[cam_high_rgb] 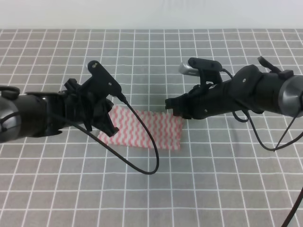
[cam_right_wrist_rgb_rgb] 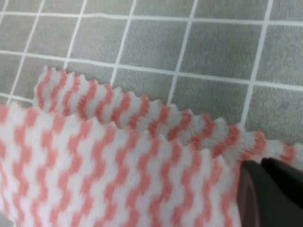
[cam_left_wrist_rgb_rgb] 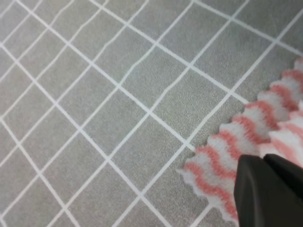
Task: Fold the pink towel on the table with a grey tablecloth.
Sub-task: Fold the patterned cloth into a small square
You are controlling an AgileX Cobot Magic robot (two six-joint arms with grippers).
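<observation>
Pink towel (cam_high_rgb: 147, 130), thin, limp, folded double mid-bench (cam_high_rgb: 213, 189); left pincer (cam_high_rgb: 105, 124) and right pincer (cam_high_rgb: 176, 109) at opposite ends, closure unclear; best gripped at corners.

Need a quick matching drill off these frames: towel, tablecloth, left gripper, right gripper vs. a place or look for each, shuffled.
Things:
1. pink towel
2. grey tablecloth
3. left gripper
4. right gripper

Descriptions:
A. thin white grid lines
B. at the towel's right end in the high view
C. pink and white wavy stripes, two layers showing
D. at the towel's left end in the high view

Pairs: 1-C, 2-A, 3-D, 4-B
</observation>
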